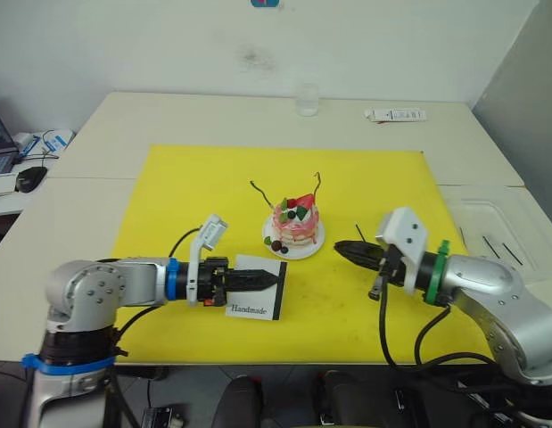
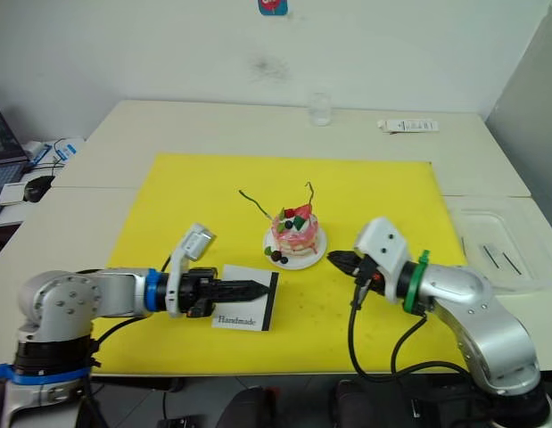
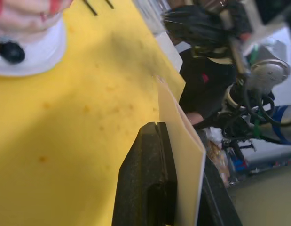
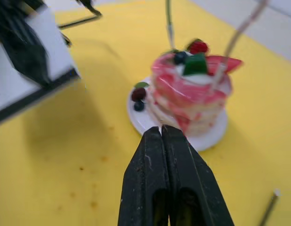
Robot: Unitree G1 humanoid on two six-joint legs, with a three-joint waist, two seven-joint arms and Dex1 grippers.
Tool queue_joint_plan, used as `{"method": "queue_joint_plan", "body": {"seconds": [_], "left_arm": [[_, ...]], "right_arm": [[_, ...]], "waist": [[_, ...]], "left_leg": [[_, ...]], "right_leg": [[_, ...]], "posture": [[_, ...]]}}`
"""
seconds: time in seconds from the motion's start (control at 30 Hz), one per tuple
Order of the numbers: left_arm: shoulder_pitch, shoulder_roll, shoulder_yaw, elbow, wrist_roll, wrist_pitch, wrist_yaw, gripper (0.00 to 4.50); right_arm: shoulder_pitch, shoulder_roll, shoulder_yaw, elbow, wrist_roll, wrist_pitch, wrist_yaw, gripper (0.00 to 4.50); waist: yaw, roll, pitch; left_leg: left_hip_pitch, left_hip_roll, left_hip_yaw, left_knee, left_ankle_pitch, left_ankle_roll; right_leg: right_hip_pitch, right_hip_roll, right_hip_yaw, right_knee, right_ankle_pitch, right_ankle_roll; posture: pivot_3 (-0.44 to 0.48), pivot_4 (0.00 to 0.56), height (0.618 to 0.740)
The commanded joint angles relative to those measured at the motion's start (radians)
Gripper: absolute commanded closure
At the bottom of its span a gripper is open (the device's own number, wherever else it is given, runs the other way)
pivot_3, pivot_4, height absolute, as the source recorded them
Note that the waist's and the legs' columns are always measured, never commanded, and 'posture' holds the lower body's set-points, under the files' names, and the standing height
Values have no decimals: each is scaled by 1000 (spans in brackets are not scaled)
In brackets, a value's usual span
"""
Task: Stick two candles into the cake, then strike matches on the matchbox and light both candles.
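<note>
The pink cake (image 1: 294, 223) sits on its white plate (image 1: 312, 244) in the middle of the yellow mat (image 1: 168, 214). Two thin wavy candles stand in its top. One candle (image 1: 264, 195) leans left and the other candle (image 1: 317, 188) rises nearly straight. My left gripper (image 1: 265, 279) is shut on the white matchbox (image 1: 249, 308), holding it roughly flat in front and to the left of the cake. My right gripper (image 1: 345, 251) is shut just right of the plate, with nothing visible between its fingertips (image 4: 161, 132). A thin match (image 4: 270, 207) lies on the mat under the right gripper.
A clear glass (image 1: 307, 98) and a white packet (image 1: 396, 114) stand at the table's far edge. A clear plastic tray (image 1: 490, 223) lies off the mat at the right. A mouse (image 1: 28, 177) and cables sit at the far left.
</note>
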Motion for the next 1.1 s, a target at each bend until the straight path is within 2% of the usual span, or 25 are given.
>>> {"method": "queue_joint_plan", "body": {"seconds": [0.03,0.23,0.37,0.57,1.07,1.1], "left_arm": [[27,60,-47,-46,33,-109,-96,4500],[45,87,-101,-31,106,-225,-117,4500],[46,82,-120,-40,114,-246,-114,4500],[45,81,-132,-49,112,-260,-110,4500],[50,75,-133,-57,107,-263,-97,4500],[51,75,-134,-58,107,-263,-96,4500]], "right_arm": [[40,28,-42,-10,-38,-86,-93,3560],[70,122,46,141,-197,-235,-287,1538],[27,199,74,292,-272,-286,-395,1538],[-16,307,55,462,-271,-362,-465,1538],[-58,372,58,605,-284,-383,-519,1538],[-57,374,58,605,-284,-370,-521,1697]], "waist": [[-1,1,0],[-2,1,1],[-2,1,1],[-3,1,1],[-3,1,1],[-3,1,1]], "left_leg": [[0,0,0,0,0,0],[0,0,1,0,0,0],[0,0,1,0,0,0],[-1,1,1,-1,0,0],[0,1,1,-1,0,0],[0,1,1,-1,0,0]], "right_leg": [[0,0,0,0,0,0],[0,0,1,0,0,0],[0,0,1,0,0,0],[-1,2,1,0,0,-1],[-1,2,1,1,0,-1],[-1,2,1,1,0,-1]], "posture": [[0,150,740],[0,150,740],[0,150,740],[0,150,740],[0,150,740],[0,150,740]]}}
